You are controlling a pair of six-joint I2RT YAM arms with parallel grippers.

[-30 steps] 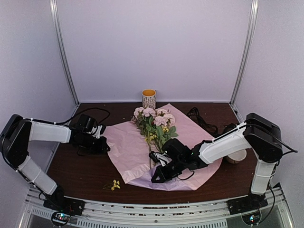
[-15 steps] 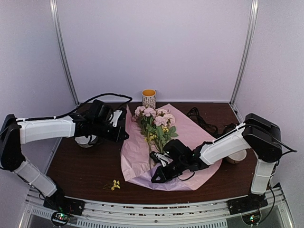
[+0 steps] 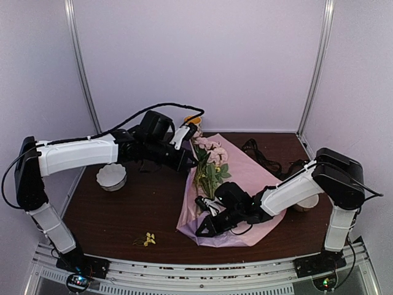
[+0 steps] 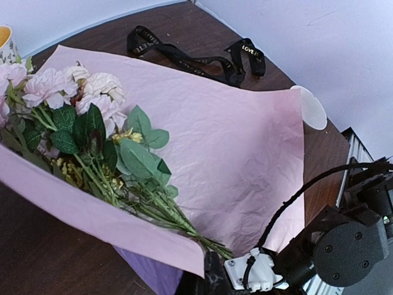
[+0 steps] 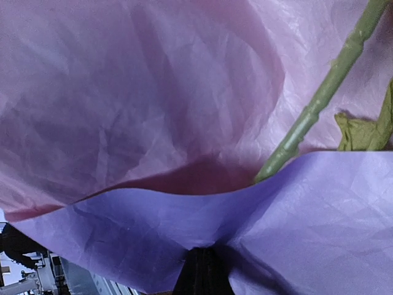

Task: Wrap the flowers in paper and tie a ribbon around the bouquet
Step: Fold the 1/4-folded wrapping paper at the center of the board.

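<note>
paper: creased lilac-pink sheet (image 3: 249, 175), mid-table (image 3: 123, 209), left side raised over the stems
flowers (image 3: 209, 157): pink blooms toward the far edge, lying on the paper
left gripper (image 3: 189, 161): pinching the raised paper edge
right gripper (image 3: 206, 228): clamped on the paper's near corner
around: ribbon (image 4: 184, 58) at the far-right corner; white bowl (image 3: 112, 176) at the left edge

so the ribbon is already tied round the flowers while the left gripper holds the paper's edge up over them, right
Not tied: the left wrist view shows the ribbon lying loose on the table beyond the paper, away from the flowers. The left gripper does hold the paper's edge up over them.
</note>
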